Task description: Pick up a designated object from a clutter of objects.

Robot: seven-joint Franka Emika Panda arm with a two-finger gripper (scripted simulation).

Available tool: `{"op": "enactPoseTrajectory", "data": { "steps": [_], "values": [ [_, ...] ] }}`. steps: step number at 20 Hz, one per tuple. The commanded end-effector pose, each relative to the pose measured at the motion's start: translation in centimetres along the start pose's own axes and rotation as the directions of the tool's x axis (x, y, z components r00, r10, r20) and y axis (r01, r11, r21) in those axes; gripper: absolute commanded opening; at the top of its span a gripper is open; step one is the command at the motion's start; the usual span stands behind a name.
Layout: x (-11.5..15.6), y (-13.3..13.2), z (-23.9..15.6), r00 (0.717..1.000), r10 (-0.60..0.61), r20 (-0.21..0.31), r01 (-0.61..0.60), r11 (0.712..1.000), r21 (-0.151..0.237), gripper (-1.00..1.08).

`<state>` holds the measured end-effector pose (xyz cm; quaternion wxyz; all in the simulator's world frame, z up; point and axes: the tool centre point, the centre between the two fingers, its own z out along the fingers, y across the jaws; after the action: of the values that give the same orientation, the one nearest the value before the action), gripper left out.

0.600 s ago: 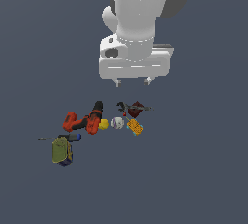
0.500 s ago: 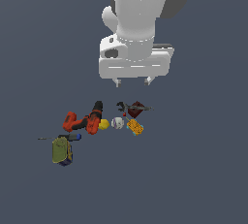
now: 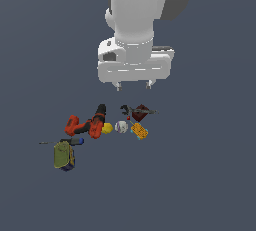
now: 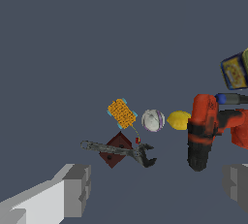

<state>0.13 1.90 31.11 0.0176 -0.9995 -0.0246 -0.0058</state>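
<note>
While the gripper (image 3: 134, 85) hangs empty with its fingers spread apart, the drill (image 3: 89, 123) lies at the exterior view's left; the maroon block (image 3: 140, 111), a grey wrench across it, lies clear below the fingertips, beside the orange block (image 3: 139, 131).

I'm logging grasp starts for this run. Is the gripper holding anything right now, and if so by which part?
Nothing is held. The gripper hangs open above the clutter, and the dark red block lies untouched on the ground below the spread fingers.
</note>
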Motion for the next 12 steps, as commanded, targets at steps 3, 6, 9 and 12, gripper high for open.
{"op": "enactPoseTrajectory", "data": {
  "steps": [3, 6, 9, 12],
  "values": [
    [0.0, 0.0, 0.1, 1.0, 0.003, 0.0, -0.003, 1.0, 0.0, 1.0],
    [0.0, -0.1, 0.6, 1.0, 0.018, 0.0, -0.018, 1.0, -0.001, 1.0],
    [-0.1, -0.3, 1.4, 0.999, 0.043, 0.0, -0.043, 0.999, -0.002, 1.0],
    [-0.2, -0.4, 2.5, 0.997, 0.078, 0.001, -0.078, 0.997, -0.004, 1.0]
  ]
}}
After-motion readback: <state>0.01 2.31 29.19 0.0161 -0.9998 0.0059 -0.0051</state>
